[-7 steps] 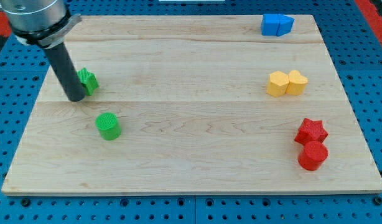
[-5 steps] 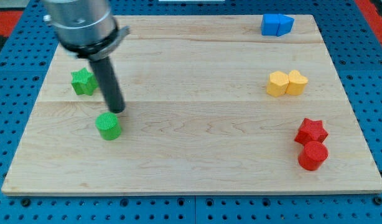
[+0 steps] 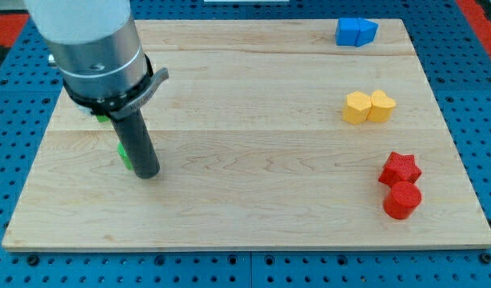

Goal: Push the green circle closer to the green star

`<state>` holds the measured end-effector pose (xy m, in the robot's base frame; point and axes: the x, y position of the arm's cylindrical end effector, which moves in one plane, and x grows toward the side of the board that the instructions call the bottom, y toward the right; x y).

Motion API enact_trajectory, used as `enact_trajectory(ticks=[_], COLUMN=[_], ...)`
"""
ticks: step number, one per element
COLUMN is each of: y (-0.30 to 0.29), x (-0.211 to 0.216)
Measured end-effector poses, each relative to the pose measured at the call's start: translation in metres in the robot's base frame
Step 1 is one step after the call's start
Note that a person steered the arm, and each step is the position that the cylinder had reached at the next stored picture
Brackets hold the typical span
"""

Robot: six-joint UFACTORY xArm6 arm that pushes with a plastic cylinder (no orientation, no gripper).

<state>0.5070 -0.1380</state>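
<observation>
Filling most of the view, the pale wood-grain surface (image 3: 253, 160) rests on a blue perforated base (image 3: 469, 264). Over its 9 o'clock side hangs the arm's grey metal cylinder (image 3: 93, 48), ending in a dark rod. My tip (image 3: 148, 174) stands in front of the green circle (image 3: 123, 154), hiding most of it. The green star (image 3: 101, 118) barely shows at 11 o'clock from it. No jaws exist here.

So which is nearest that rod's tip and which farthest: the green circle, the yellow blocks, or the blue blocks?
From my tip:
1. Green circle, right beside it on the view's left, mostly hidden.
2. Yellow blocks, view's right.
3. Blue blocks, top right corner.
</observation>
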Motion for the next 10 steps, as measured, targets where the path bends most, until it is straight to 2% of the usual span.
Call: enact_trajectory(ticks=[1, 3, 5, 6, 7, 8, 10], y=[-0.028, -0.036, -0.08, -0.084, -0.084, -0.044, -0.03], x=[0.0, -0.006, -0.037, -0.038, -0.005, 0.007, -0.025])
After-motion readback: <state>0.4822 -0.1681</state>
